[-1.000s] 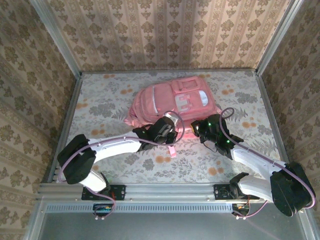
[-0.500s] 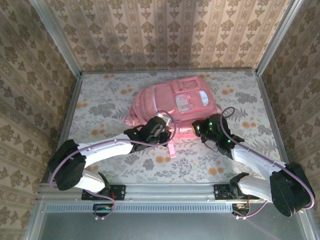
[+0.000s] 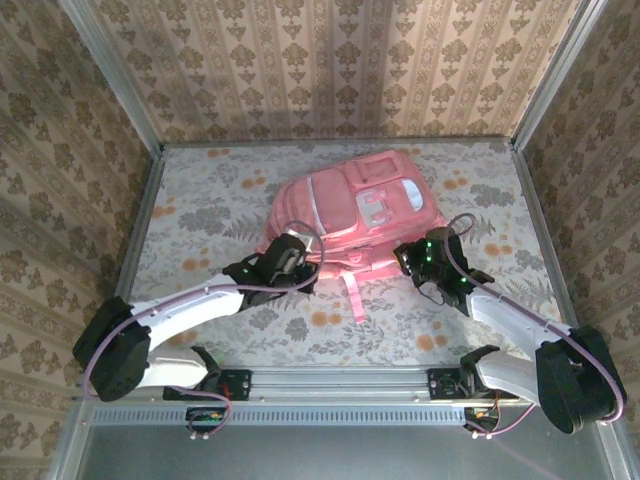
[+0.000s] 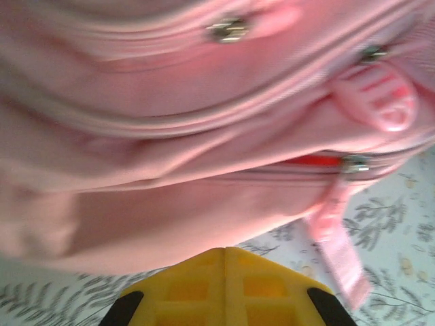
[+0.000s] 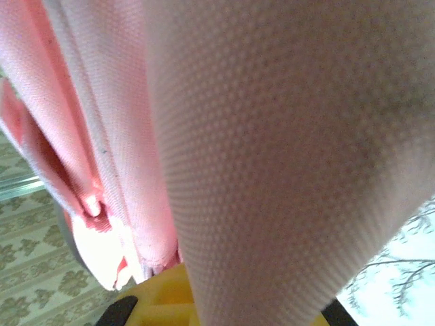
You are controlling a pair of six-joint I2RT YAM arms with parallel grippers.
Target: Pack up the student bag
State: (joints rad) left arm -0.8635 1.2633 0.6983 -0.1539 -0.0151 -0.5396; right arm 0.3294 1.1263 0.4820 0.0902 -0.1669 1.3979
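Two arms reaching in from near edge, one to each side of bag. Bag pink, lying flat with front pockets up, at far-centre of tabletop. One strap trailing off near side of bag onto tabletop, between the arms.

Left claw at near-left edge of bag; touching or just short of cloth, cannot tell which. Left wrist view: pink cloth close up, blurred. Upper zip pull near top, lower zip pull at right beside a red gap in the zip line, round pink tab between the two at right. Yellow base at bottom edge. Left claw nearly shut.

Right claw at near-right corner of bag. Right wrist view: woven pink cloth pressed close to lens, running down over yellow base there. Clamped on cloth
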